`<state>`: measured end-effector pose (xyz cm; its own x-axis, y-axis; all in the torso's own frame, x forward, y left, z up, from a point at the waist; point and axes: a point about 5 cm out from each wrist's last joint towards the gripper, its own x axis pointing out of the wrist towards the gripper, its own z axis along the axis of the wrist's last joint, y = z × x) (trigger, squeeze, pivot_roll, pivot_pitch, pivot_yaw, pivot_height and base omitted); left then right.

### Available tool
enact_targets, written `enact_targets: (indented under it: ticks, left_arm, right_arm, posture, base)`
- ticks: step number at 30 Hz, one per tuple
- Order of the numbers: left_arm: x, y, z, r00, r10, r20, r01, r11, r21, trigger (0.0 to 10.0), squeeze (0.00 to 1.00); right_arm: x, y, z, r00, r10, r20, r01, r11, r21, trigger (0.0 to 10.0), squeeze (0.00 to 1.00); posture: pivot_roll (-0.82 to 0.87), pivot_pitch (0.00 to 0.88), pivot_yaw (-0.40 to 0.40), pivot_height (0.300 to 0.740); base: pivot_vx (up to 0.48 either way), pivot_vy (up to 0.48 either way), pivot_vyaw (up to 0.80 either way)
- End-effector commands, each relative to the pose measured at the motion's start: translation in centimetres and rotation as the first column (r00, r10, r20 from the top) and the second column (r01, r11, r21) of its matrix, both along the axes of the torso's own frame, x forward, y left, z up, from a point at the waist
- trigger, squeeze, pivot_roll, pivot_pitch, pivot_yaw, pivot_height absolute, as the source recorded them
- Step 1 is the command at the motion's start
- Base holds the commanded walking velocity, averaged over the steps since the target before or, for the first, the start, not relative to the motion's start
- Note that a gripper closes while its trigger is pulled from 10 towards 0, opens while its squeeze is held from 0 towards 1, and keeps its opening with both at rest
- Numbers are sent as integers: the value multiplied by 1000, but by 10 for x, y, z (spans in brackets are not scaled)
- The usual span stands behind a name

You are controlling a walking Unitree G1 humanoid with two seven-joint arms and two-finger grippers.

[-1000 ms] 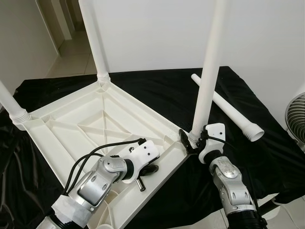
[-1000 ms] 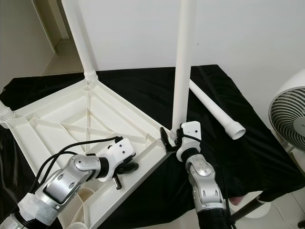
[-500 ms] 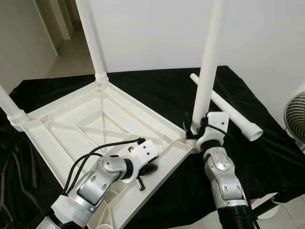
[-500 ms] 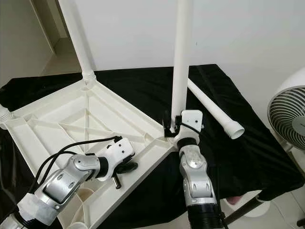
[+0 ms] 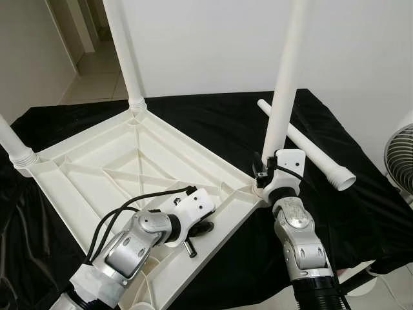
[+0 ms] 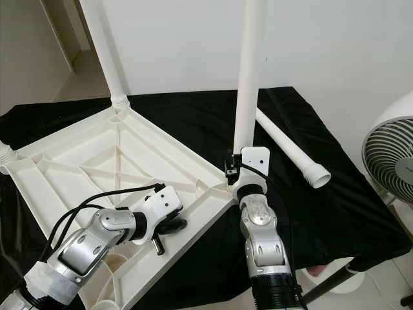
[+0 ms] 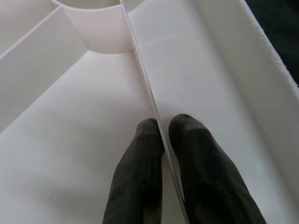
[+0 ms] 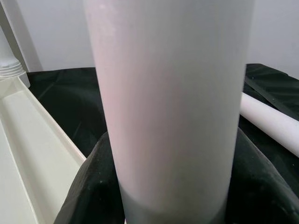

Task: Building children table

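Cross-threading is my worry: my right tool (image 5: 262, 175) clamps the upright leg (image 5: 284, 90) at the tabletop (image 5: 97, 174) corner, left tool (image 7: 161, 135) pinching a tabletop rib.

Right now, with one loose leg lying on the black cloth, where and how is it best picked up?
Probably mid-shaft. The loose leg lies flat and diagonal on the black cloth, so come from above with fingers across the round tube. Its wider ribbed end points toward the fan; the plain shaft looks easier to close on. The right gripper currently holds the upright leg.
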<state>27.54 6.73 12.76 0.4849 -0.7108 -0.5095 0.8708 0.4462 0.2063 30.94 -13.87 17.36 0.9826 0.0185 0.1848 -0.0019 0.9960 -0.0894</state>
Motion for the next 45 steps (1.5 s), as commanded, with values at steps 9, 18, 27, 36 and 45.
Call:
enact_targets:
  ticks: [9, 18, 27, 36, 45]
  left_arm:
    - [9, 13, -6, 994, 108, 24, -109, 993, 41, 10000, 0]
    - [9, 13, -5, 994, 106, 28, -107, 994, 39, 10000, 0]
    - [8, 16, -6, 994, 109, 25, -111, 993, 44, 10000, 0]
    - [8, 14, -6, 995, 96, 25, -97, 994, 47, 10000, 0]
    - [8, 13, -6, 996, 84, 25, -85, 995, 48, 10000, 0]
  right_arm:
    - [-1, -9, 0, 962, 271, -19, -269, 962, 53, 10000, 0]
    - [-6, -16, 7, 937, 349, 25, -349, 937, -9, 10000, 0]
    - [-29, -13, 0, 921, 372, 112, -368, 928, -56, 10000, 0]
    - [-28, -17, -1, 911, 398, 112, -393, 917, -67, 10000, 0]
    - [-22, -29, -5, 813, 582, 31, -579, 813, -67, 10000, 0]
  posture:
    - [30, 51, 42, 740]
    - [32, 46, 35, 740]
    - [37, 41, 48, 740]
    - [32, 31, 55, 740]
    - [22, 30, 72, 740]
  base:
    - [0, 0, 0]
    - [0, 0, 0]
    - [0, 0, 0]
    - [0, 0, 0]
    - [0, 0, 0]
